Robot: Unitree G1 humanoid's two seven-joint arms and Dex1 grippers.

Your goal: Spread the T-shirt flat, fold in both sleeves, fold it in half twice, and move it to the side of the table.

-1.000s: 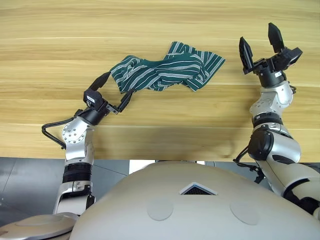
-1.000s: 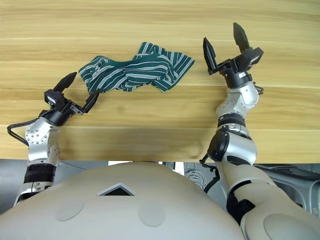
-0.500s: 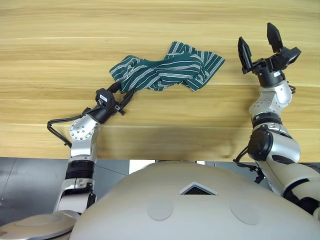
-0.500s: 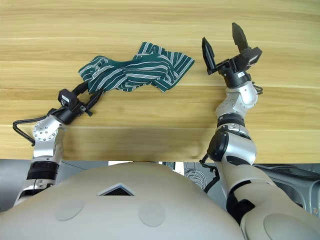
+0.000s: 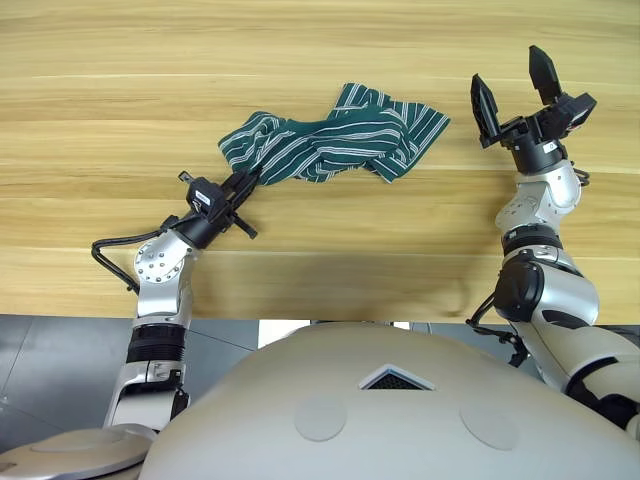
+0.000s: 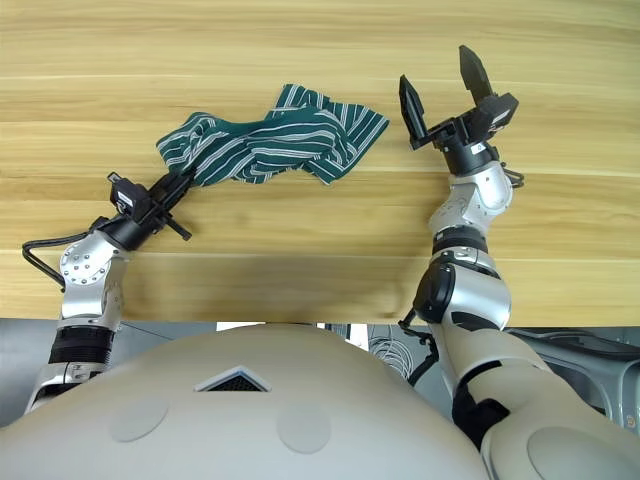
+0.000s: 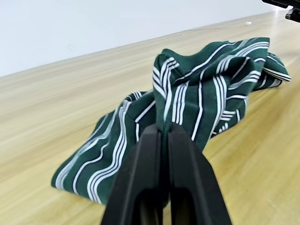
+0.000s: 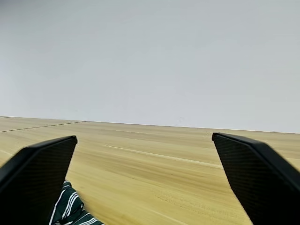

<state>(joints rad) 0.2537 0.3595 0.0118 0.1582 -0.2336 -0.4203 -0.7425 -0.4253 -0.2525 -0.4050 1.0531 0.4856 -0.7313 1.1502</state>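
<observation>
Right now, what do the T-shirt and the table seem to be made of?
T-shirt: soft cloth, probably a knit, matte dark green with white stripes; it lies in limp, bunched folds.
Table: pale wood or a wood-look laminate, I cannot tell which; smooth, with long grain lines and plank seams.

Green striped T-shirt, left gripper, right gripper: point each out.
Green striped T-shirt [image 5: 340, 140], left eye view, bunched middle.
Left gripper [image 7: 162, 130], left wrist view, between shut fingertips.
Right gripper [image 5: 508, 64], left eye view, between open fingertips.

T-shirt [image 5: 330, 145]: sleeves lost in crumpled folds. Pinched edge, possibly hem, hidden inside left gripper [image 7: 164, 133] jaws.
</observation>
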